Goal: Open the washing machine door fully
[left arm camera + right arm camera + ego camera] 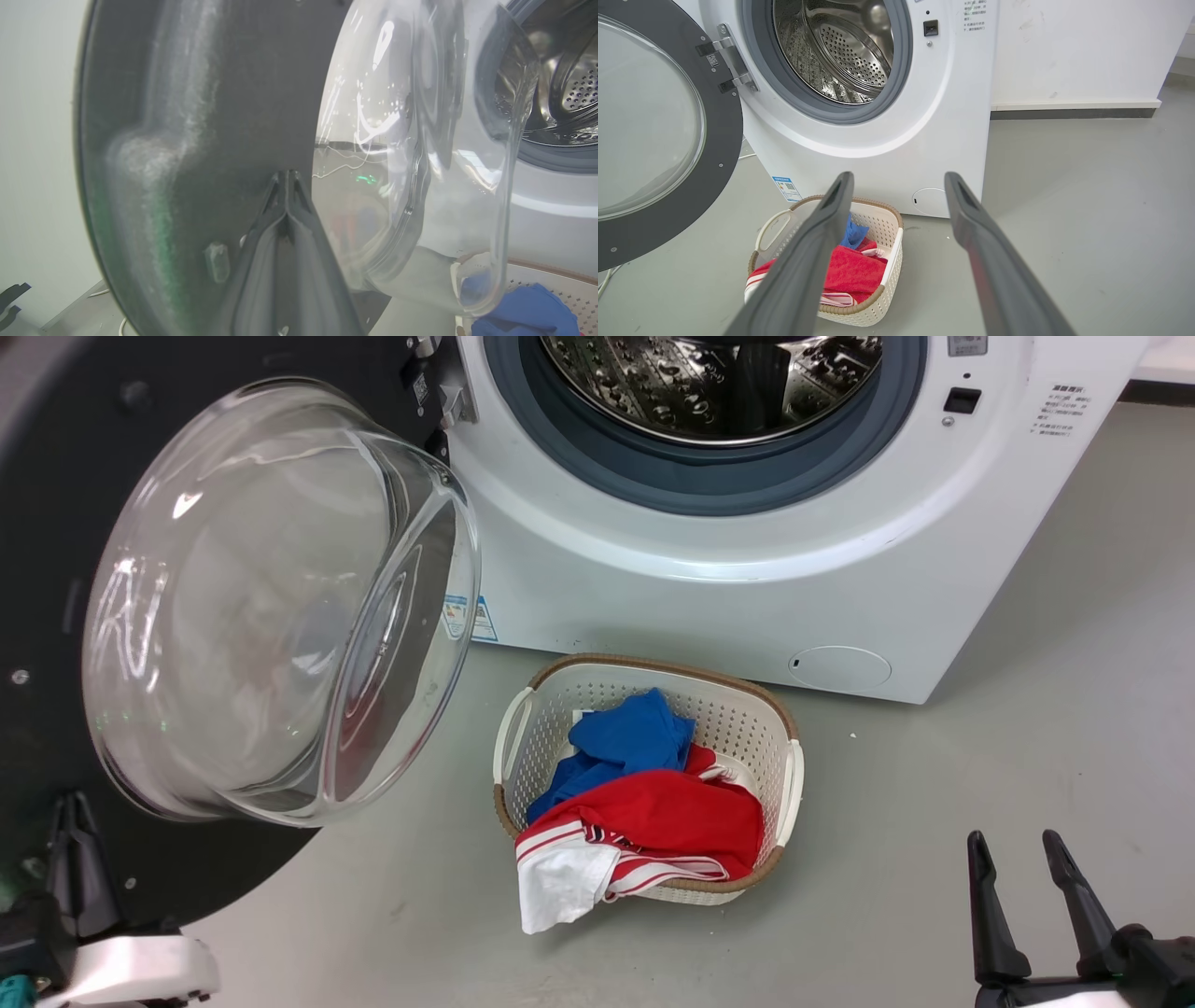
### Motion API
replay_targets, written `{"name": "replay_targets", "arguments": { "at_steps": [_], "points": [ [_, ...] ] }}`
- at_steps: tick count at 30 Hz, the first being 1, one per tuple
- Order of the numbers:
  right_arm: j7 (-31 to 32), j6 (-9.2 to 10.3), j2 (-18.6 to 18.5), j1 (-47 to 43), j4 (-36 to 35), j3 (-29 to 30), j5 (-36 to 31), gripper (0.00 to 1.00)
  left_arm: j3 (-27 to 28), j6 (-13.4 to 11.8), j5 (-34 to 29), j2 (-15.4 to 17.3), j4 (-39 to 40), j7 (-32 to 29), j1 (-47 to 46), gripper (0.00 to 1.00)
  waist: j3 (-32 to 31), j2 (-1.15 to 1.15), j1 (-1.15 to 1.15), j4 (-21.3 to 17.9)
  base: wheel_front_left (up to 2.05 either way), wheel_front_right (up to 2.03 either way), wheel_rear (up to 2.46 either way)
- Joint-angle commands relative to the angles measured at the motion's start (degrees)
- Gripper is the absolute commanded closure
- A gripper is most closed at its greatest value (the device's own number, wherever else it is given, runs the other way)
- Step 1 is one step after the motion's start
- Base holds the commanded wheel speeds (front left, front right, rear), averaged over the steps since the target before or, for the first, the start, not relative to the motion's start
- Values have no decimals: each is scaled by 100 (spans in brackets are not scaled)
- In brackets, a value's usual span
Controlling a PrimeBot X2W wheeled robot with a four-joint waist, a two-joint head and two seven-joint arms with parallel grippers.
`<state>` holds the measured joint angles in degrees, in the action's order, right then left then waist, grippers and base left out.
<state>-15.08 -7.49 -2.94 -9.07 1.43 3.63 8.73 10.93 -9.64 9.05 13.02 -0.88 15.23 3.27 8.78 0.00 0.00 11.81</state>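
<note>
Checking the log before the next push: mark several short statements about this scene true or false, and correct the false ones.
1. The washing machine door is swung open to the left of the drum. True.
2. The laundry basket holds a red garment and a blue garment. True.
3. The right claw is shut on the basket's handle. False: it is open and holds nothing.
4. The drum is packed with laundry. False: the part that shows is bare steel.
5. The left claw has its fingers together by the door's black rim. True.
</note>
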Motion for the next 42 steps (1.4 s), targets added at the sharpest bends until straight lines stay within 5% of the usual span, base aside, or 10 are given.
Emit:
{"name": "replay_targets", "arguments": {
  "at_steps": [1,32,42],
  "points": [
    [-11,-1,12,87,-21,15,-12,0,154,-5,5,42,-81,-14,-123,100,40,0,0,8,0,0,0],
    [-12,-1,12,441,-100,54,-252,0,1627,498,-37,237,-1398,-15,-1495,100,606,0,0,-107,0,0,0],
    [-12,-1,12,508,-103,36,-286,0,1960,851,-23,617,-2324,-15,-2008,100,622,0,0,-136,0,0,0]
  ]
}}
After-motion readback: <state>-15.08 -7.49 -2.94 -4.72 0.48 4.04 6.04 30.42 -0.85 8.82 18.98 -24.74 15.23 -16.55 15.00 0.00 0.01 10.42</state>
